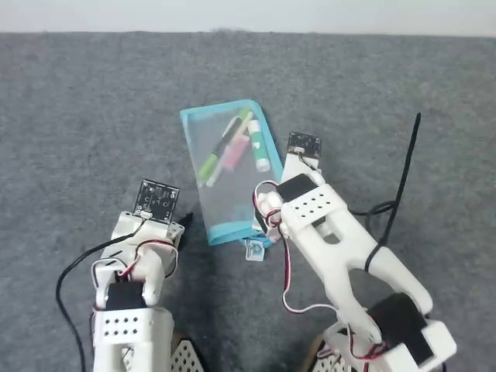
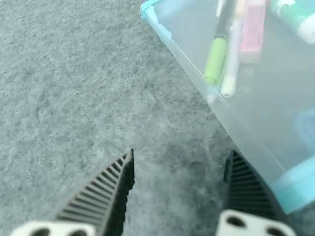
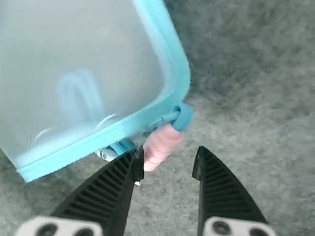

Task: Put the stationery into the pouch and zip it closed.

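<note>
**High view:** The translucent mesh pouch with turquoise trim (image 1: pixel 223 203) is lying on the grey carpeted table (image 1: pixel 85 108) between the two arms. The stationery (image 1: pixel 230 151), a green pen, a pink piece and a green-and-white stick, is sitting inside it. Loading is therefore judged complete, and zipping is the step in hand.

**Left wrist view:** The left gripper (image 2: pixel 179 189) is standing released and holding nothing, over carpet just beside the pouch's edge.

**Right wrist view:** The right gripper (image 3: pixel 167 169) is likewise standing released. The pink zipper pull (image 3: pixel 160 145) is lying just ahead of its gap, near one fingertip. The next move is calling for centring on the pull, clamping it and drawing it along the trim.
</note>
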Available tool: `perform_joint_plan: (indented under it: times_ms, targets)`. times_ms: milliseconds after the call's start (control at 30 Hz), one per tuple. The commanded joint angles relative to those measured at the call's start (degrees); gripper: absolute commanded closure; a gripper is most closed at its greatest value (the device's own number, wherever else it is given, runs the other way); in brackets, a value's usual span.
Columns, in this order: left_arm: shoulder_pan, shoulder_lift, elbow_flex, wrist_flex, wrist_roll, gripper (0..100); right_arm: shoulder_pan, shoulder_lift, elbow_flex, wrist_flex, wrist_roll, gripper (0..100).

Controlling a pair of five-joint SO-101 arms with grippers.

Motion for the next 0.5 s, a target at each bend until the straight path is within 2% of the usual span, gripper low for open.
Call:
perform_joint_plan:
  times_ms: [0, 467]
  targets:
    - [-0.4, 0.4, -0.7, -2.0, 1.1, 72, 1.5, -0.3, -3.1, -1.0, -0.6, 82.6]
    - [-0.4, 0.4, -0.2, -2.0, 1.0, 72, 1.7, 2.9, -1.0, -10.2, -0.6, 82.8]
